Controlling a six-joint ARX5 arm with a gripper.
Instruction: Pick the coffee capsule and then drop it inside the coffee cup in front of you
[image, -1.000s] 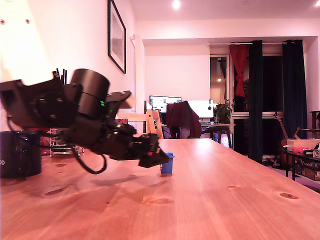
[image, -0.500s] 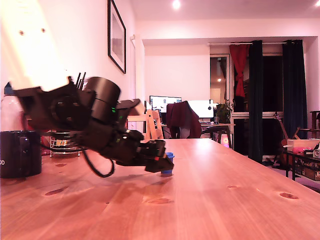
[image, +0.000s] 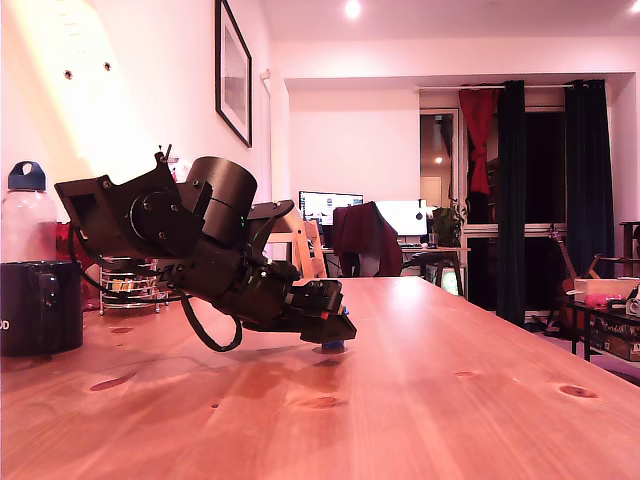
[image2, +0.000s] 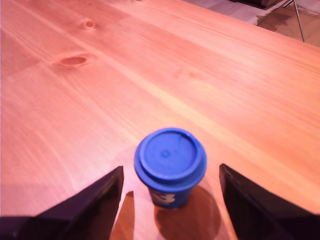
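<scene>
A small blue coffee capsule (image2: 170, 167) stands upright on the wooden table, between my two black fingertips (image2: 102, 197), which are spread apart and do not touch it. My gripper (image2: 170, 192) is open around it. In the exterior view the gripper (image: 335, 330) is low over the table and hides nearly all of the capsule (image: 333, 346); only a blue sliver shows below the fingers. The glossy black coffee cup (image: 40, 307) sits at the exterior view's far left, about as near the camera as the gripper.
A clear bottle with a dark blue cap (image: 27, 215) stands behind the cup. A wire rack (image: 130, 285) sits by the wall. The wooden table (image: 450, 390) stretches away, with chairs and monitors beyond its far end.
The arm has reached forward and lowered. The gripper has come down around the capsule, which now shows far less in the exterior view. The bottle behind the cup has come into sight.
</scene>
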